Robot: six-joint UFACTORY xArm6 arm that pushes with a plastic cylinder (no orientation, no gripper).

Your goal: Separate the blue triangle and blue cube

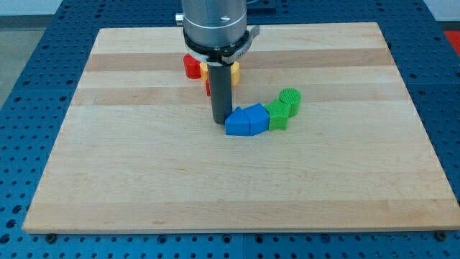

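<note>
Two blue blocks lie touching each other just below the board's middle. The left one [235, 124] has a pointed top and looks like the blue triangle. The right one [255, 119] is blockier and looks like the blue cube. My tip [220, 124] stands on the board right against the left side of the blue triangle. The rod rises straight up from there to the arm's round grey head at the view's top.
A green block [278, 116] touches the blue cube's right side, and a round green block [290, 101] sits just above and to the right of it. Red [191, 66], yellow [204, 71] and orange [234, 72] blocks cluster behind the rod, partly hidden. The wooden board [108, 180] lies on a blue perforated table.
</note>
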